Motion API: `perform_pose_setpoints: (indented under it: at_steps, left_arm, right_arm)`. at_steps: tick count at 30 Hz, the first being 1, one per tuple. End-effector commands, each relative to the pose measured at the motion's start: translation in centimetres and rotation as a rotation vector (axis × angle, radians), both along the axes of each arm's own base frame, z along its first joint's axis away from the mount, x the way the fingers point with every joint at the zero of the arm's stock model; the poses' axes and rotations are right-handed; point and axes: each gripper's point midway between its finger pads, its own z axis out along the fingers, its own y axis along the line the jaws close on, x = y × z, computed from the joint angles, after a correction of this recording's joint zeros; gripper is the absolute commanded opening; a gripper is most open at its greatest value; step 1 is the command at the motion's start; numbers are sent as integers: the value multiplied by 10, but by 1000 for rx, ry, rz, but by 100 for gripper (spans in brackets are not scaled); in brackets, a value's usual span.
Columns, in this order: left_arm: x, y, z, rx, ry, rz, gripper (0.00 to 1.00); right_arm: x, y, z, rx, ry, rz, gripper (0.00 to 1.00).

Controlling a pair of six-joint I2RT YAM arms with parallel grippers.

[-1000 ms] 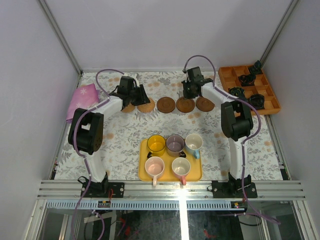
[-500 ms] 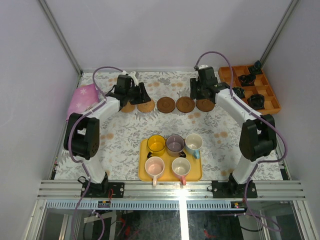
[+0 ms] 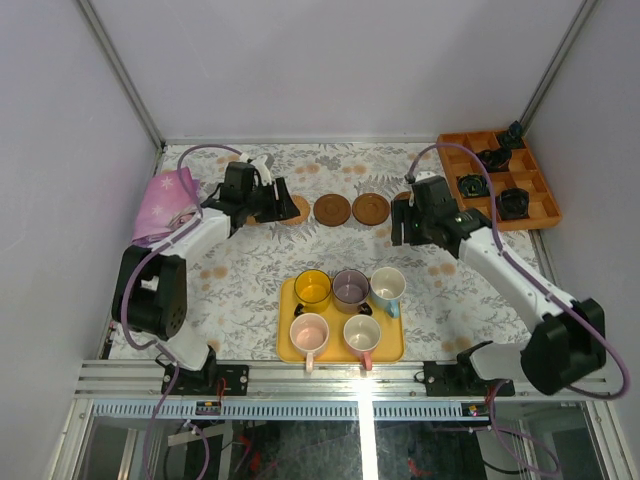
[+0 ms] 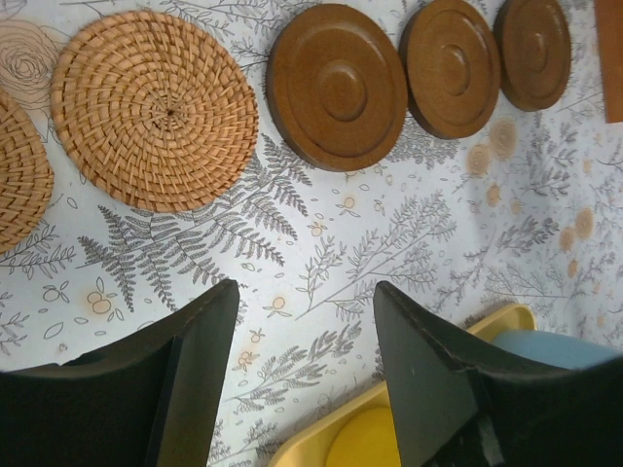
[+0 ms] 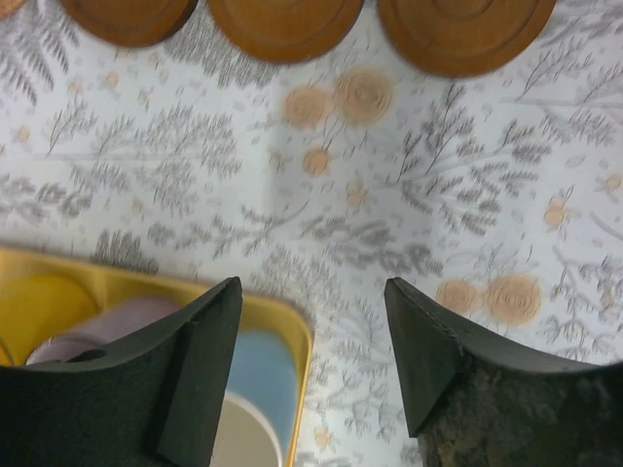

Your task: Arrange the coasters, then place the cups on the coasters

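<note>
Five coasters lie in a row at the back of the table: two tan woven ones (image 4: 156, 109) (image 4: 19, 175) and three dark brown ones (image 4: 338, 86) (image 4: 450, 66) (image 4: 531, 51). Seen from above, the brown coasters (image 3: 332, 209) (image 3: 371, 208) sit at the right end of the row. My left gripper (image 4: 305, 292) (image 3: 283, 198) hovers open just in front of the tan coasters, holding nothing. My right gripper (image 5: 311, 287) (image 3: 402, 230) is open and empty between the right brown coaster (image 5: 462, 34) and the tray. The cups stand on the yellow tray (image 3: 288, 345): yellow (image 3: 312, 287), purple-grey (image 3: 350, 288), light blue (image 3: 387, 285), two pink (image 3: 309, 331) (image 3: 361, 332).
An orange compartment tray (image 3: 545, 205) with black objects sits at the back right. A pink cloth (image 3: 165, 200) lies at the back left. The yellow tray's corner (image 5: 282, 316) is close under my right gripper's left finger.
</note>
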Motion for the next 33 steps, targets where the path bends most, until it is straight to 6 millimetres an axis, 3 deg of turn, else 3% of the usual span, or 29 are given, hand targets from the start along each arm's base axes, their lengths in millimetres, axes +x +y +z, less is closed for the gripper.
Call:
perform_pose_setpoints:
  at_steps: [1,5,10,14,20,33]
  left_arm:
    - [-8,-2,14,1,-58,-27,59]
    - [-18,0,19,-3,-69,-29,61]
    - [-30,0,21,8,-68,-38,63]
    - [-31,0,25,10,-79,-33,63]
    - [-31,-1,25,10,-79,-31,63]
    - [-34,6,19,44,-74,-19,64]
  right_arm:
    - [-47,-3,9,29,25,-9,73]
    - [-84,2,16,92,33,20,80]
    - [-122,5,17,140,65,70,100]
    - [-143,8,15,165,81,107,100]
    - [-157,12,-2,142,126,118,100]
    - [-161,24,-39,18,198,148,97]
